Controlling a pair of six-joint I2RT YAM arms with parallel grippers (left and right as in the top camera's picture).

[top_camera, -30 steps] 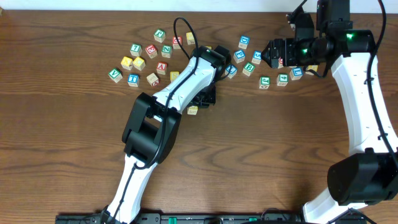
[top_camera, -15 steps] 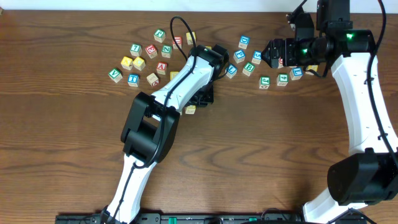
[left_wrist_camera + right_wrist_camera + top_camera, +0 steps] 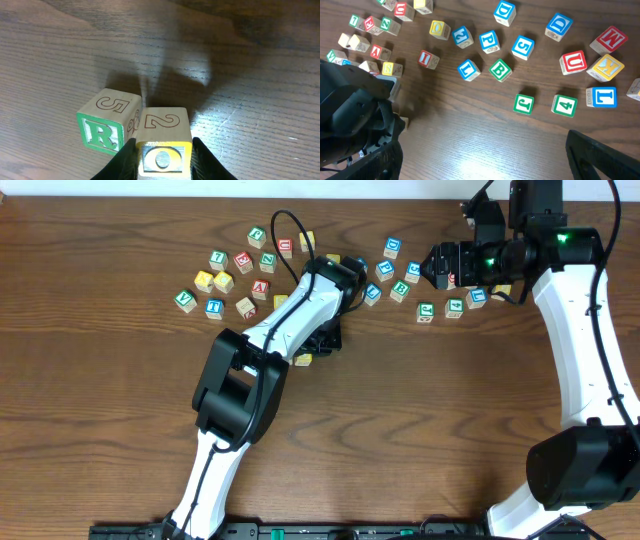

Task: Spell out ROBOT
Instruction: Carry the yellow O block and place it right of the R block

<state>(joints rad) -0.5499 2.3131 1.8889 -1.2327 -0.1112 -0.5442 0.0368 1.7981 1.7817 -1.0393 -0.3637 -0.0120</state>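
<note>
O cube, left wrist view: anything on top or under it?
Nothing stacked on the O cube; its top face shows an O, and the left tool is shut on its sides. Underside hidden; table contact unclear.

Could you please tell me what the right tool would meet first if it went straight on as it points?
Probably the bare brown wooden table, just short of the green-framed wooden J cube; depth unclear.

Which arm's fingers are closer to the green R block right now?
Left. The left fingers clamp a yellow-framed wooden O cube right beside the green-framed wooden R cube; the right fingers hang open far off, over the scattered cubes.
</note>
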